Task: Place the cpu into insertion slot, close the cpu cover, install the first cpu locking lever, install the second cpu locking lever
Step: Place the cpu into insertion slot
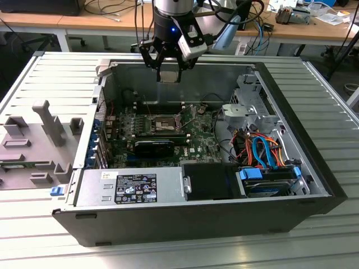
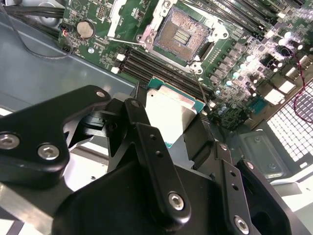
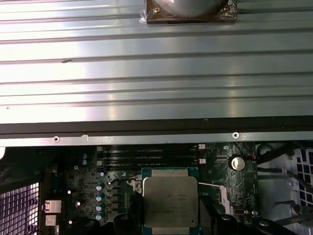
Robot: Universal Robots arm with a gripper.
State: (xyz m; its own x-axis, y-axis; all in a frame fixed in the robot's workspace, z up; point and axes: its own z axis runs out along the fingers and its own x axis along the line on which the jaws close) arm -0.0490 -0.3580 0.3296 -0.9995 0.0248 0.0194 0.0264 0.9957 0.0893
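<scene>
Above the open computer case (image 1: pixel 168 224), one end effector (image 1: pixel 168 68) clamped on one cpu (image 2: pixel 168 110), one insertion slot (image 2: pixel 183 34) uncovered below.

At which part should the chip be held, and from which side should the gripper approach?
By two opposite edges, from above its silvery top. The chip is thin and square, so likely only edges offer hold; the gripper grips it so.

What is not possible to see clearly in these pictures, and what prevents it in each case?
- Silvery square cpu chip: in the second wrist view, the black tool gripping it covers one part; in the first wrist view, the picture's border cuts one edge.
- Square silver-bordered insertion slot: in the exterior view, its pin field is too small to check.
</scene>
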